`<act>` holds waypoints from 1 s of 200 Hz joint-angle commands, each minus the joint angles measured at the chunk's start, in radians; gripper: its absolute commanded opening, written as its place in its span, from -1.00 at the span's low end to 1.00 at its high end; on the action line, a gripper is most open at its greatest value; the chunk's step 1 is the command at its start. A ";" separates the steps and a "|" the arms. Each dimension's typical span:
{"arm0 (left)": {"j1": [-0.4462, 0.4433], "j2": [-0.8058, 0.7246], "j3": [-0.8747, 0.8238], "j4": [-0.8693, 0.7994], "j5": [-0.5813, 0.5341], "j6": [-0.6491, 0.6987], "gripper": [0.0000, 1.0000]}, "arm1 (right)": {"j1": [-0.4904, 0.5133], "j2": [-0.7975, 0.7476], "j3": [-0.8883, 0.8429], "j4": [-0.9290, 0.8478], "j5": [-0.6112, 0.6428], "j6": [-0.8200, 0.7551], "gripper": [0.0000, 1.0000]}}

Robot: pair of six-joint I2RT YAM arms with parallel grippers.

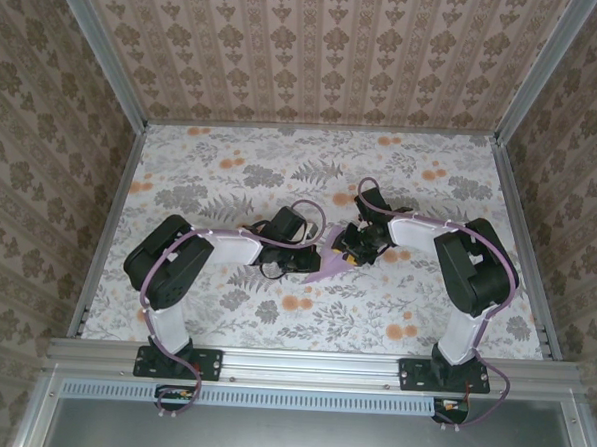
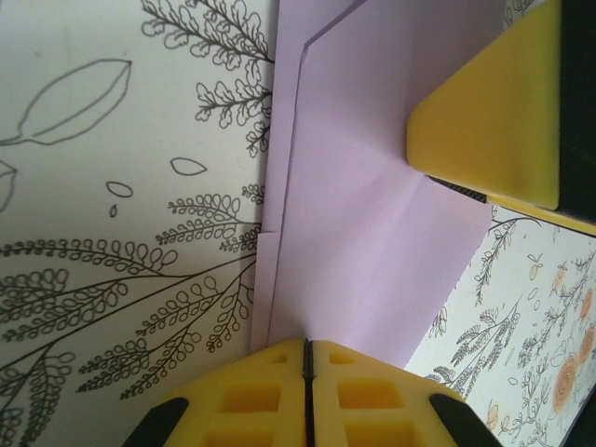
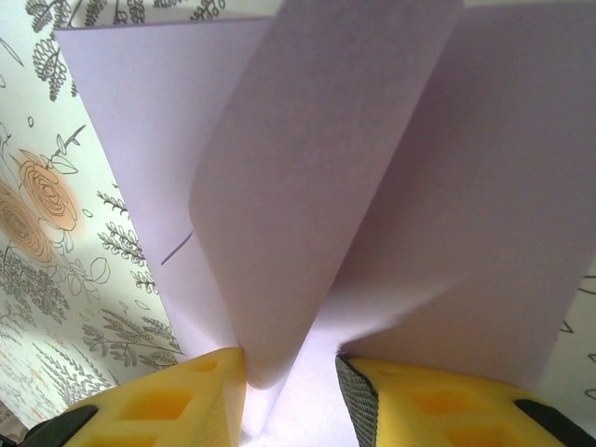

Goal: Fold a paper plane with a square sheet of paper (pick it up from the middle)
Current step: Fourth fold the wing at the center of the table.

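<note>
The floral counter (image 1: 224, 310) is the biggest thing here, with patterned walls (image 1: 318, 44) on three sides and a metal rail (image 1: 311, 362) along the near edge, where my two bases are bolted.

I have two arms. My left arm (image 1: 227, 248) bends at the elbow and reaches right, and my right arm (image 1: 447, 246) bends and reaches left. Both wrists meet near the middle of the counter. A lilac cable loops along each arm.

There is one square sheet of paper (image 1: 328, 268), lavender and partly folded. It lies on the counter between my two claws, and no other objects are near it.

My left claw (image 2: 307, 372) is pressed closed, finger against finger. Its tips sit at the near edge of the sheet, close to a layered fold line. I cannot tell whether a layer is caught between them.

My right claw (image 3: 291, 372) stands partly apart. A lifted flap of the sheet curls up through the gap and touches one finger, with space left beside the other. From my left wrist, one yellow finger (image 2: 494, 102) of the right claw sits over the far part of the sheet.
</note>
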 commanded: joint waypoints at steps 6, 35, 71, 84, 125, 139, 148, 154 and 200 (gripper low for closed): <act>0.006 0.030 0.019 -0.043 -0.015 -0.001 -0.83 | 0.008 0.175 -0.085 -0.111 0.219 -0.004 -0.20; 0.006 0.032 0.022 -0.051 -0.017 0.000 -0.84 | 0.010 0.188 -0.079 -0.115 0.224 -0.008 -0.20; 0.007 0.036 0.028 -0.070 -0.024 0.001 -0.85 | 0.011 0.203 -0.077 -0.115 0.224 -0.008 -0.19; 0.007 0.039 0.031 -0.081 -0.026 0.003 -0.85 | 0.011 0.206 -0.077 -0.114 0.224 -0.007 -0.19; 0.003 0.051 0.046 -0.155 -0.033 0.025 -0.91 | 0.013 0.174 -0.069 -0.122 0.213 -0.003 -0.19; 0.001 0.059 0.062 -0.207 -0.036 0.042 -0.95 | 0.014 0.150 -0.062 -0.132 0.203 -0.003 -0.19; -0.001 0.063 0.065 -0.229 -0.042 0.048 -0.98 | 0.013 0.129 -0.055 -0.136 0.193 0.000 -0.18; 0.000 0.064 0.066 -0.239 -0.046 0.048 -0.99 | 0.013 0.113 -0.049 -0.142 0.186 -0.003 -0.18; -0.003 0.073 0.062 -0.295 -0.060 0.060 -1.00 | 0.011 -0.056 0.049 -0.200 0.119 -0.084 -0.11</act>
